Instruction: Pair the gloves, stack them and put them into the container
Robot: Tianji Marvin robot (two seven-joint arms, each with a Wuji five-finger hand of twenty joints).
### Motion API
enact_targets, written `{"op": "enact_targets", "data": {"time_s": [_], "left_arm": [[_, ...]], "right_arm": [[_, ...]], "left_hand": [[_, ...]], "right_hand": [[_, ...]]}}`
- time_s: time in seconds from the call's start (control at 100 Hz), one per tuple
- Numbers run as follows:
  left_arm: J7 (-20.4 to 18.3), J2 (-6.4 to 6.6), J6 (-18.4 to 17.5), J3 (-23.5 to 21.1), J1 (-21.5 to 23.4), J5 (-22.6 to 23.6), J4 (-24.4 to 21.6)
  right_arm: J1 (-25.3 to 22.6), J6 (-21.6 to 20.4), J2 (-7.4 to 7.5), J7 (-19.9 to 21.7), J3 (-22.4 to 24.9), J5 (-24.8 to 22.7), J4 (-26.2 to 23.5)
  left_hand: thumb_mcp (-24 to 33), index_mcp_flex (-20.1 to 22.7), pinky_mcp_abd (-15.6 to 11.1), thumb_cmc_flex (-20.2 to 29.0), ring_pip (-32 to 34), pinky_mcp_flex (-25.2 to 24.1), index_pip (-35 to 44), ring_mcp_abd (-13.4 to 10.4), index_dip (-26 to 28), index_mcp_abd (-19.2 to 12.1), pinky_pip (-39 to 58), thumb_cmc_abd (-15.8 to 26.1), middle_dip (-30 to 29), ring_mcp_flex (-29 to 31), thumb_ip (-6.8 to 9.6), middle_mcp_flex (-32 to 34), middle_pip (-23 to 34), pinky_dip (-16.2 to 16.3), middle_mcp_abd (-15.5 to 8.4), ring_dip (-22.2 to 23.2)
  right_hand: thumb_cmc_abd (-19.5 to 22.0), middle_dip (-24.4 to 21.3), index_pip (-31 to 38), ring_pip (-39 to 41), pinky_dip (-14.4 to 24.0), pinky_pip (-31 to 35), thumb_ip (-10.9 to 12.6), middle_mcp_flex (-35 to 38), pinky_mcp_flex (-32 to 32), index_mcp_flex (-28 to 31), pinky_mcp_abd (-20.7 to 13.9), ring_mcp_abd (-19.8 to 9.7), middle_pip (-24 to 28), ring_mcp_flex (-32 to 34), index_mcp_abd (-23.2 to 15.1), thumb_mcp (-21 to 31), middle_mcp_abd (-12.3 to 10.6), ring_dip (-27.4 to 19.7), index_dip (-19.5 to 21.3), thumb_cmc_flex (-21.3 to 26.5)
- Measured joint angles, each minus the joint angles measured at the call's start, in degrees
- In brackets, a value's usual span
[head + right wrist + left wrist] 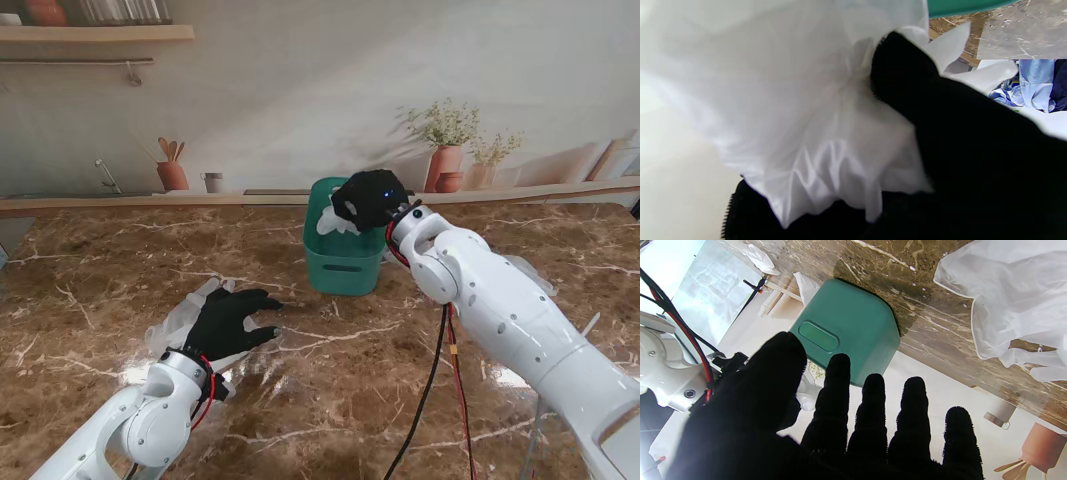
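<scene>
Gloves are split between two places. Nearest to me, one clear glove (185, 318) lies flat on the surface (330, 390), and the left hand (228, 320) hovers above it with fingers spread, holding nothing. Farther off, the right hand (368, 198) hovers over the green container's (340, 265) open top, its fingers closed on a bunched white glove (813, 133) that hangs partly inside the rim.

The step in hand looks like the drop-off: one glove, or possibly a stacked pair, is going into the container. Next, I judge, the right hand should loosen its fingers so the glove falls fully inside, clear of the rim. The near glove then needs gathering and carrying over.
</scene>
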Motion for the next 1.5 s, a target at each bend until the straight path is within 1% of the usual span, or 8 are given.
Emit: {"op": "enact_targets", "data": {"time_s": [0.28, 0.42, 0.49, 0.58, 0.86, 1.25, 1.38, 1.5], "left_arm": [[0.5, -0.01, 0.2, -0.6, 0.1, 0.7, 0.0], [0.6, -0.02, 0.4, -0.7, 0.1, 0.6, 0.0], [0.5, -0.02, 0.3, -0.8, 0.2, 0.6, 0.0], [0.4, -0.02, 0.3, -1.0, 0.2, 0.6, 0.0], [0.5, 0.01, 0.1, -0.9, 0.2, 0.8, 0.0], [0.4, 0.00, -0.5, -1.0, 0.0, 0.9, 0.2], [0.4, 0.01, -0.7, -1.0, -0.1, 0.9, 0.3], [0.4, 0.01, -0.7, -1.0, -0.2, 0.9, 0.3]], "right_arm": [[10.3, -0.1, -3.57, 0.6, -11.7, 9.1, 12.8], [11.8, -0.1, -5.19, 2.7, -13.8, 11.0, 16.6], [11.9, 0.1, -5.17, 6.3, -14.4, 11.2, 16.5], [11.7, 0.9, -4.61, 9.3, -14.3, 10.8, 15.3], [8.0, 1.1, -1.82, 16.2, -7.2, 9.2, 7.8], [4.6, 0.9, 1.11, 29.4, -2.1, 8.9, -0.2], [4.3, 0.9, 1.45, 28.5, -1.8, 8.9, -0.5], [2.4, 0.3, 1.15, 20.7, 1.1, 3.9, -0.3]], "left_hand": [[0.0, 0.0, 0.0, 0.0, 0.0, 0.0, 0.0, 0.0, 0.0, 0.0, 0.0, 0.0, 0.0, 0.0, 0.00, 0.0, 0.0, 0.0, 0.0, 0.0], [0.0, 0.0, 0.0, 0.0, 0.0, 0.0, 0.0, 0.0, 0.0, 0.0, 0.0, 0.0, 0.0, 0.0, 0.00, 0.0, 0.0, 0.0, 0.0, 0.0], [0.0, 0.0, 0.0, 0.0, 0.0, 0.0, 0.0, 0.0, 0.0, 0.0, 0.0, 0.0, 0.0, 0.0, 0.00, 0.0, 0.0, 0.0, 0.0, 0.0], [0.0, 0.0, 0.0, 0.0, 0.0, 0.0, 0.0, 0.0, 0.0, 0.0, 0.0, 0.0, 0.0, 0.0, 0.00, 0.0, 0.0, 0.0, 0.0, 0.0], [0.0, 0.0, 0.0, 0.0, 0.0, 0.0, 0.0, 0.0, 0.0, 0.0, -0.1, 0.0, 0.0, 0.0, 0.00, 0.0, 0.0, 0.0, 0.0, 0.0], [0.0, 2.1, 0.0, 0.0, 0.0, 0.0, 0.9, 0.0, 0.8, -0.8, -0.8, 0.0, 0.0, 0.0, 0.00, 0.0, 0.0, 0.0, 0.0, 0.0], [0.0, 2.1, 0.0, 0.0, 0.0, 0.0, 2.0, 0.0, 0.9, -1.1, -1.3, 0.0, 0.0, 0.0, 0.00, 0.0, 0.0, 0.0, 0.0, 0.0], [0.0, 2.1, 0.0, 0.0, 0.0, 0.0, 2.0, 0.0, 0.9, -1.1, -1.4, 0.0, 0.0, 0.0, 0.00, 0.0, 0.0, 0.0, 0.0, 0.0]], "right_hand": [[0.2, 0.0, -0.8, 0.0, 0.0, 0.1, 0.0, -0.2, -2.2, -1.1, 0.0, -0.1, 0.3, -0.1, -0.2, 0.0, -0.1, 0.0, -1.5, -0.3], [1.7, -2.1, -5.1, -7.5, 0.0, -4.8, 0.2, -3.1, -8.3, -9.6, 0.6, -0.1, -3.3, -2.7, 1.4, 0.2, -0.1, -0.7, -21.6, -5.2], [3.5, -9.9, -13.0, -14.2, 0.0, -9.5, 1.0, -6.1, -13.2, -11.3, 0.7, -0.5, -5.2, -6.5, 5.2, 0.6, 0.1, -3.3, -29.3, -10.8], [4.9, -17.1, -24.6, -19.7, 0.1, -14.8, 8.0, -10.1, -18.6, -12.4, 1.4, -0.5, -8.2, -11.5, 8.6, 0.8, 0.6, -5.9, -29.5, -17.0], [9.0, -23.3, -33.0, -28.7, 3.0, -21.5, 8.0, -17.1, -25.8, -18.4, 2.8, 3.2, -14.9, -19.7, 9.5, -3.5, 2.1, -10.2, -33.3, -26.2], [11.5, -34.7, -37.4, -35.3, 4.4, -27.2, 8.0, -24.0, -29.2, -21.5, 4.8, 7.3, -24.2, -23.6, 3.5, -7.1, 4.9, -15.8, -38.9, -28.3], [12.7, -36.0, -39.6, -35.8, 5.7, -28.1, 8.0, -25.7, -29.4, -24.6, 4.8, 7.2, -24.6, -24.2, 4.3, -7.8, 4.9, -16.5, -40.3, -29.8], [14.3, -35.8, -39.6, -35.0, 6.4, -28.2, 8.0, -24.7, -28.7, -24.8, 3.6, 5.1, -22.3, -24.1, 7.7, -8.3, 3.4, -16.5, -40.3, -29.8]]}}
